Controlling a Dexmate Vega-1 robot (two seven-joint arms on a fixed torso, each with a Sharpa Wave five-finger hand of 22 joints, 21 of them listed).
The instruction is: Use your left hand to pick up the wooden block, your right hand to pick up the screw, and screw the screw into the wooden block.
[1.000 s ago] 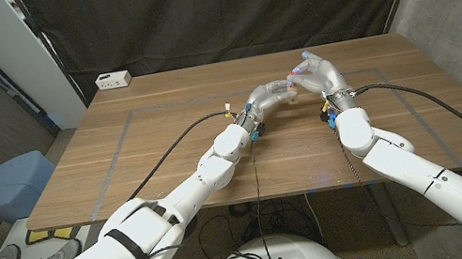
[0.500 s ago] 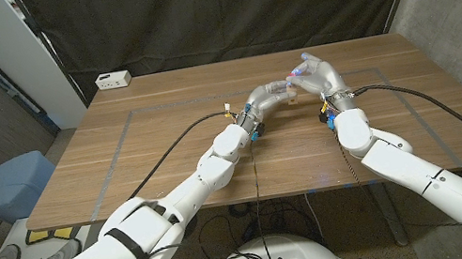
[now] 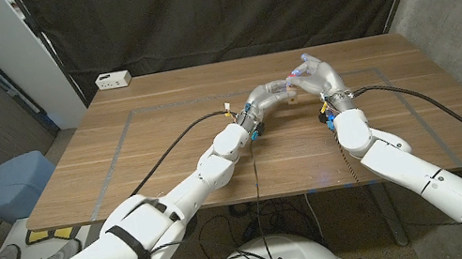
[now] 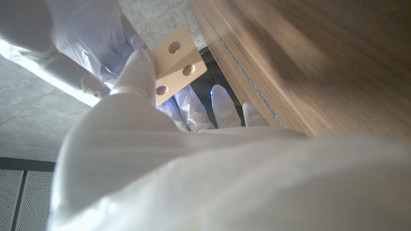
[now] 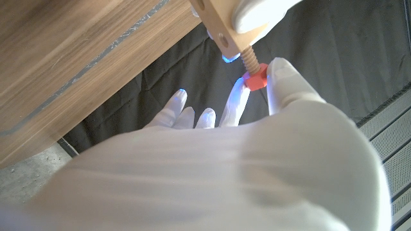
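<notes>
**Screw meets block above the table's far middle**

Where the two arms converge over the far middle of the table [image 3: 168, 150], the left hand [image 3: 271, 96] grips the block [image 3: 289, 89] and the right hand [image 3: 316, 71] pinches the screw [image 3: 299, 70] against it. In the left wrist view the block [image 4: 176, 64] is a pale wooden piece with round holes in its face, clasped between the left hand's fingers [image 4: 138, 70] and raised off the table [image 4: 308, 58]. The right hand [image 4: 83, 38] shows just behind it there. In the right wrist view the screw [image 5: 255, 72] has a red head and a tan threaded shaft; its tip enters the block's [image 5: 221, 25] top side, while the threads near the head are still exposed. The right hand [image 5: 218, 167] holds the red head between thumb and a fingertip [image 5: 239, 99], the other fingers spread loosely. A left-hand finger [image 5: 260, 13] wraps over the block's edge. At the table's far left corner sits a white box [image 3: 114, 80]. A blue bin [image 3: 10, 183] stands on the floor beside the table's left edge.
</notes>
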